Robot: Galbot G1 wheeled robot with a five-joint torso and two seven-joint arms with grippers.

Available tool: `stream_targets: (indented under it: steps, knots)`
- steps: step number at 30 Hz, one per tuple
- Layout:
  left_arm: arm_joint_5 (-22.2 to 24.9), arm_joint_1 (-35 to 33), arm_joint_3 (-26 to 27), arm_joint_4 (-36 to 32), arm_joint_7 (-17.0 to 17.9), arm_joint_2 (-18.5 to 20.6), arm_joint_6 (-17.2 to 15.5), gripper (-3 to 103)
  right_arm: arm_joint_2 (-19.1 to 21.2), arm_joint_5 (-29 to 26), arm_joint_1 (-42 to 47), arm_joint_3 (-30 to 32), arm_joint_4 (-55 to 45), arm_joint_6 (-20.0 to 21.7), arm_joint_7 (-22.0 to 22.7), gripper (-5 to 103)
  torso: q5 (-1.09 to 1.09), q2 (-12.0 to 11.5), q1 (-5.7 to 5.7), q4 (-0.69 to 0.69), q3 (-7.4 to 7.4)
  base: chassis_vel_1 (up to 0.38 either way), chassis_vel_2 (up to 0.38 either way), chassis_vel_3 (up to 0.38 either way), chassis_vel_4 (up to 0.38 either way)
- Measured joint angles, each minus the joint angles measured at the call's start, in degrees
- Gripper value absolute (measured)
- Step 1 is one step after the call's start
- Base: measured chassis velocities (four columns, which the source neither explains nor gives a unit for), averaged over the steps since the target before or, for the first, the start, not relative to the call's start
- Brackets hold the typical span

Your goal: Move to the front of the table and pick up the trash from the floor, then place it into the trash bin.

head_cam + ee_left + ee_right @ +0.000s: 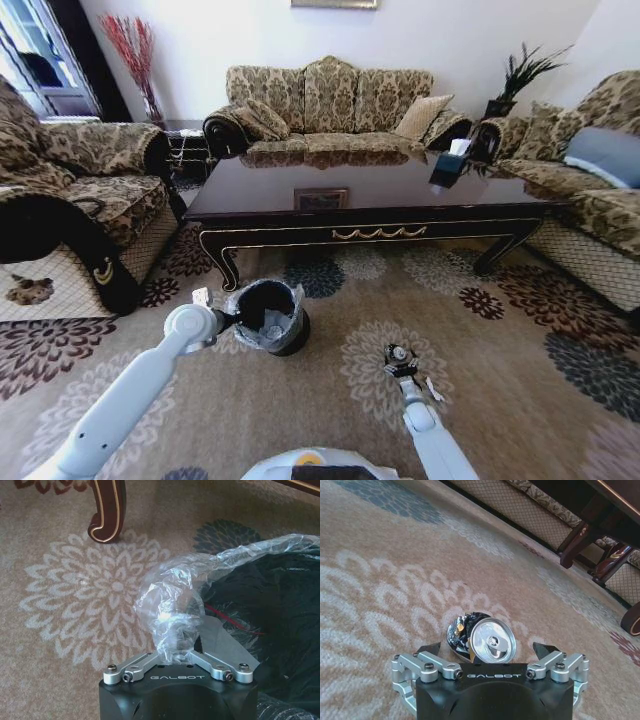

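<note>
The trash I see is a crushed dark can [481, 639] with a shiny round end, lying on the patterned floor [380, 580]. My right gripper [486, 647] is low over the carpet and open, one finger on each side of the can [398, 352]. The white piece [435, 388] just right of the right gripper [400, 366] is part of my wrist. The black trash bin [272, 318] stands in front of the table [380, 205]. At the bin's left rim, my left gripper [216, 320] is shut on the clear bag [170, 605] that lines the bin [280, 610].
The table's carved leg [106, 510] stands close behind the bin. Sofas flank the table: one at the left [70, 190], one at the right [590, 190], one behind [330, 105]. The small white bit [200, 296] left of the bin is part of my left wrist.
</note>
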State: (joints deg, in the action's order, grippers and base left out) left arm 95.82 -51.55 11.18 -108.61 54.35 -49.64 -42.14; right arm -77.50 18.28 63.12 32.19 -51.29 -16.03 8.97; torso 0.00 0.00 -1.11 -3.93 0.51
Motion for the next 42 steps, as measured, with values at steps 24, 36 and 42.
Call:
stream_targets:
  steps: [24,36,42]
  knots:
    - [0.29,0.48,-0.62,-0.07,0.19,0.21,0.00,0,0.48,0.18,-2.87,-0.61,3.49,0.77,1.59,68,0.00,0.00,0.00,0.00,0.00,0.000,0.000,0.000,0.000]
    - [0.34,0.23,-0.50,-0.11,0.19,0.35,0.00,0,0.90,-0.48,-2.71,-0.65,3.21,0.58,1.61,25,0.00,-0.01,0.00,0.01,0.00,0.000,0.000,0.000,0.000]
    - [0.61,0.26,0.20,0.10,0.19,0.71,0.00,0,1.46,-2.64,-0.30,-2.36,-1.61,-0.57,-0.09,16,0.00,-0.01,0.00,0.00,0.00,0.000,0.000,0.000,0.000]
